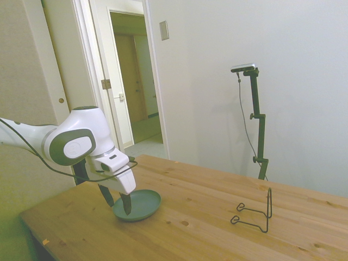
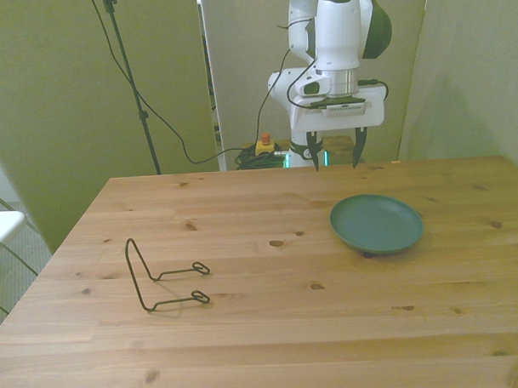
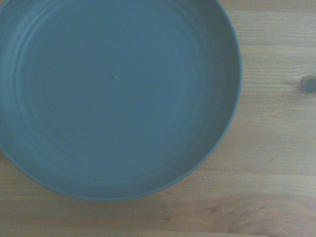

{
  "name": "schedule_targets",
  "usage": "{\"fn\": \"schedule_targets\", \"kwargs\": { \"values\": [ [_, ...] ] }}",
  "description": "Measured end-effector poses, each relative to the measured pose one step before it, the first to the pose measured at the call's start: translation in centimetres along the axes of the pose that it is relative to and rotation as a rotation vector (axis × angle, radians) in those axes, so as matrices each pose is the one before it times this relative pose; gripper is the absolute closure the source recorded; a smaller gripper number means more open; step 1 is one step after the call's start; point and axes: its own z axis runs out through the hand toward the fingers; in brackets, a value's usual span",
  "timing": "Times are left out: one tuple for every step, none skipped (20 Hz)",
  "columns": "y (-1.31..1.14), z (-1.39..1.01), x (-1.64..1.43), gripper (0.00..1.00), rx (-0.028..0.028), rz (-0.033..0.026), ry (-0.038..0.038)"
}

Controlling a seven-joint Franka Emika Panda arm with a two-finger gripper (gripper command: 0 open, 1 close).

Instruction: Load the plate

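Observation:
The plate (image 2: 377, 223) is a small round grey-green dish with a raised rim, lying flat and empty on the wooden table (image 2: 264, 330), toward the front view's right. In the side view the plate (image 1: 142, 204) sits near the table's left end. It fills most of the wrist view, where the plate (image 3: 116, 94) shows a bare inside. My gripper (image 2: 336, 164) hangs open a little above the table, over the plate's edge nearest the robot's base. Nothing is between its fingers. The side view shows the gripper (image 1: 119, 208) with its dark fingers pointing down, partly covering the plate's left part.
A thin black wire stand (image 2: 177, 272) rests on the table at the front view's left, well apart from the plate. In the side view the wire stand (image 1: 269, 204) stands upright to the plate's right. Bare wood lies between them.

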Motion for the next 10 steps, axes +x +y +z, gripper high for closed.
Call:
{"fn": "schedule_targets", "kwargs": {
  "values": [
    [-0.023, 0.038, 0.029, 0.0, 0.00046, 0.00187, 0.00035],
    [0.036, 0.151, -0.013, 0.0, 0.00289, 0.01233, 0.00331],
    [-0.04, 0.089, 0.055, 0.0, 0.00553, 0.01481, 0.00566],
    [-0.122, 0.112, 0.13, 0.0, 0.00718, 0.01665, 0.00674],
    [-0.112, 0.216, 0.143, 0.0, 0.00258, 0.01575, 0.00151],
    [-0.17, 0.281, 0.249, 0.0, 0.00162, 0.01535, -0.00034],
    [-0.212, 0.254, 0.368, 0.0, 0.00019, 0.01375, -0.00271],
    [-0.283, 0.183, 0.537, 0.0, -0.00023, 0.01026, -0.00413],
    [-0.288, 0.122, 0.68, 0.0, 0.00073, 0.00993, -0.0046],
    [-0.313, -0.026, 0.929, 0.0, 0.00275, 0.01163, -0.00375]
  ]
}}
